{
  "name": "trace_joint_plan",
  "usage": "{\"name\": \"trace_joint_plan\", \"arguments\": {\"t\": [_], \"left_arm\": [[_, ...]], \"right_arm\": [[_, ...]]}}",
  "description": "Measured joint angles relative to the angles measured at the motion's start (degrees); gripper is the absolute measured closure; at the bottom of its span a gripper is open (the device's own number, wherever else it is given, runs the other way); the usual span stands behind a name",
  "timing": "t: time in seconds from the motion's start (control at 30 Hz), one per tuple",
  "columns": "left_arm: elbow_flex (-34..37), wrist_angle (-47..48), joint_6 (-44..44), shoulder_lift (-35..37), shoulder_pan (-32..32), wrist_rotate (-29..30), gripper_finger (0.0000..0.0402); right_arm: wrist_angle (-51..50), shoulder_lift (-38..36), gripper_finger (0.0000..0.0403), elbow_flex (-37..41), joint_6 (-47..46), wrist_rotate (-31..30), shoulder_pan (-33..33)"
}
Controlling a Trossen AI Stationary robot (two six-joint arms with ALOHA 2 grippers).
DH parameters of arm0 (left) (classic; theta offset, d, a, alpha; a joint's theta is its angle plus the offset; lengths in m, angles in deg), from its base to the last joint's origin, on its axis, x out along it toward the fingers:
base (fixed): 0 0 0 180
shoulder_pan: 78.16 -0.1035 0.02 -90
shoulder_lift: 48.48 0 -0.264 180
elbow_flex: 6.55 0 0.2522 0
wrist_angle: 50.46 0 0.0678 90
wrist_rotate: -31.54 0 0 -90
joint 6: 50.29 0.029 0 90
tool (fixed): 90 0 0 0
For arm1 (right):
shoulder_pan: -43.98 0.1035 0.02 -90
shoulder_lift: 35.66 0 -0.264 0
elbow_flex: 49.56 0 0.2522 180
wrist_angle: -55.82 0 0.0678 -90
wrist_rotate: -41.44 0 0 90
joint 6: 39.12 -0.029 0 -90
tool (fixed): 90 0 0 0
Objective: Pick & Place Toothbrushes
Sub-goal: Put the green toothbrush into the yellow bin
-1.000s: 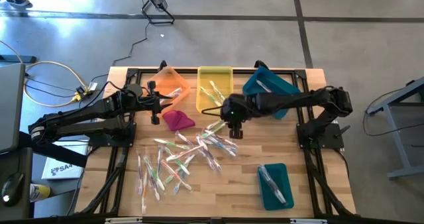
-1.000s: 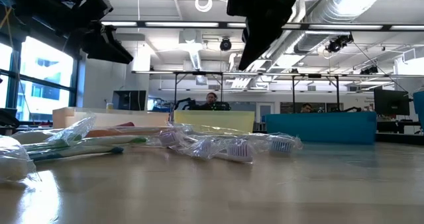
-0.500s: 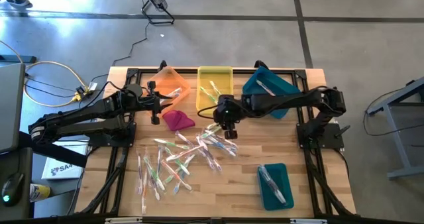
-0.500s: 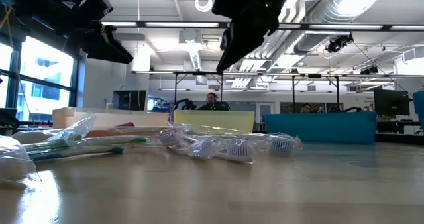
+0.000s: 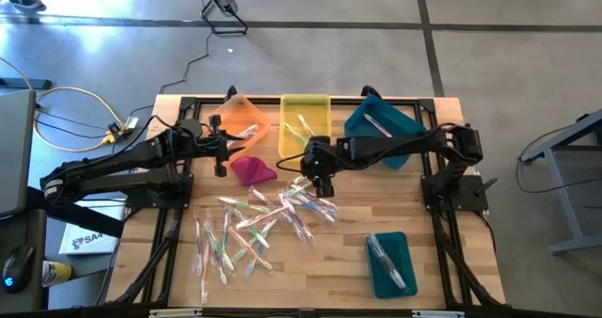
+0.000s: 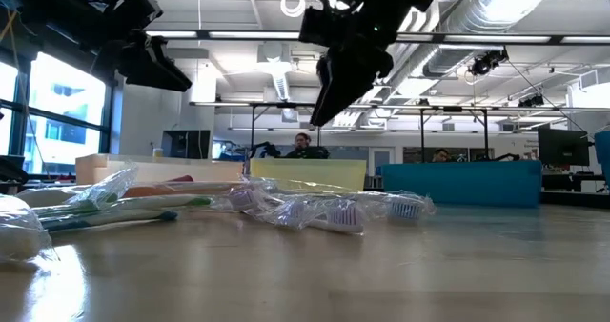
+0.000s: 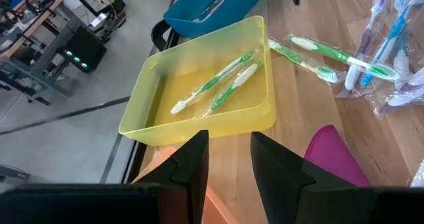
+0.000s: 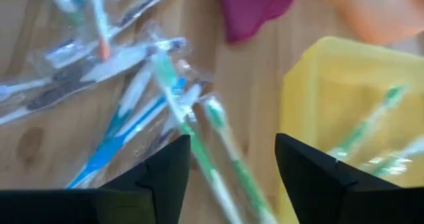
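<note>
orange bin (image 5: pixel 240 117): back left of tabletop (image 5: pixel 329 271), tilted; at least one wrapped toothbrush inside
left tool (image 5: pixel 220 147): hangs by the orange bin, fingers (image 7: pixel 192 164) slightly apart, nothing between them
magenta cloth (image 5: pixel 252 170): just in front of orange bin
yellow bin (image 5: pixel 321 106): back centre, holds two green-and-white wrapped toothbrushes (image 7: pixel 222 85)
right tool (image 5: pixel 322 182): over front edge of yellow bin, above the pile; fingers (image 8: pixel 165 177) wide apart, empty
loose toothbrushes (image 5: pixel 254 226): wrapped, scattered mid-tabletop, centre-left; two green ones (image 7: pixel 318 55) beside the yellow bin
teal bin, back (image 5: pixel 381 125): tilted, one wrapped brush inside
teal bin, front right (image 5: pixel 390 263): flat, a few wrapped brushes inside
labels: none readable
</note>
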Motion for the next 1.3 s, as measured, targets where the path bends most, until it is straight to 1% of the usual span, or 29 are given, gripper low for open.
{"name": "trace_joint_plan", "arguments": {"t": [0.27, 0.83, 1.0, 1.13, 1.3], "left_arm": [[0.0, 0.0, 0.1, 0.0, 0.0, 0.0, 0.0293], [0.0, 0.0, 0.1, 0.0, 0.0, 0.0, 0.0293], [0.0, 0.0, 0.1, 0.0, 0.0, 0.1, 0.0293], [0.0, 0.0, 0.1, 0.0, 0.0, 0.2, 0.0293], [0.0, 0.0, 0.1, 0.0, 0.0, 0.2, 0.0293]], "right_arm": [[0.0, 4.5, 0.0207, 0.0, -1.1, 0.1, 0.0], [-0.5, 11.2, 0.0209, 0.0, -1.6, 0.0, 0.0], [-0.7, 12.0, 0.0212, 0.0, -1.6, 0.1, 0.0], [-0.8, 12.0, 0.0235, 0.0, -1.6, 0.1, 0.0], [-1.0, 12.0, 0.0284, 0.0, -1.7, 0.1, 0.0]]}}
